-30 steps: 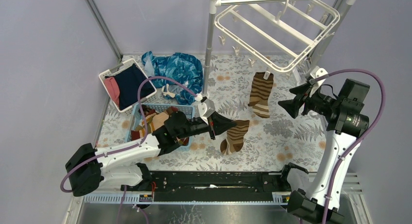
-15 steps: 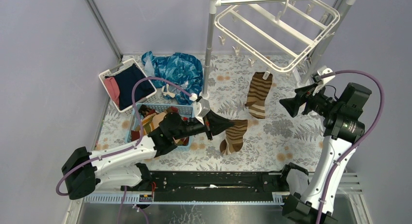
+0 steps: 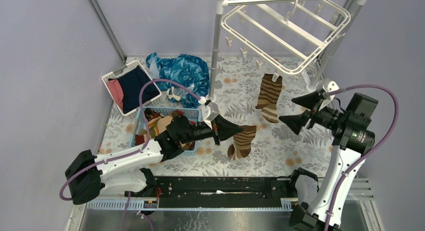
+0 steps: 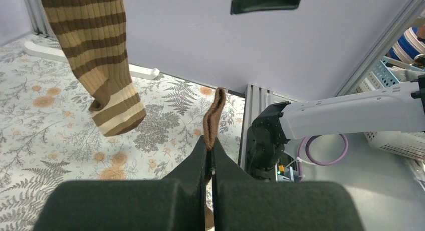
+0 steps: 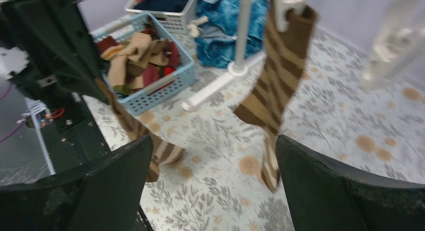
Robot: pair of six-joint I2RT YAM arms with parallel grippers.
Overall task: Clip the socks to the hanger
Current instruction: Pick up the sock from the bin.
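Top external view shows you one striped sock [image 3: 269, 93] clipped on the hanger [image 3: 295, 69], the left gripper [image 3: 240, 129] pinching a second sock [image 3: 242, 142], the right gripper [image 3: 290, 110] wide open, and more socks [image 3: 156, 125] waiting in the basket [image 3: 192, 110].

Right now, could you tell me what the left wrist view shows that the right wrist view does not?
Only the left wrist view: the left gripper seen close, shut on the edge of a brown sock, and the right arm's base. Only the right wrist view: the blue basket of socks, the blue cloth, the clip holding the hanging striped sock. Both: that hanging sock and the held one.
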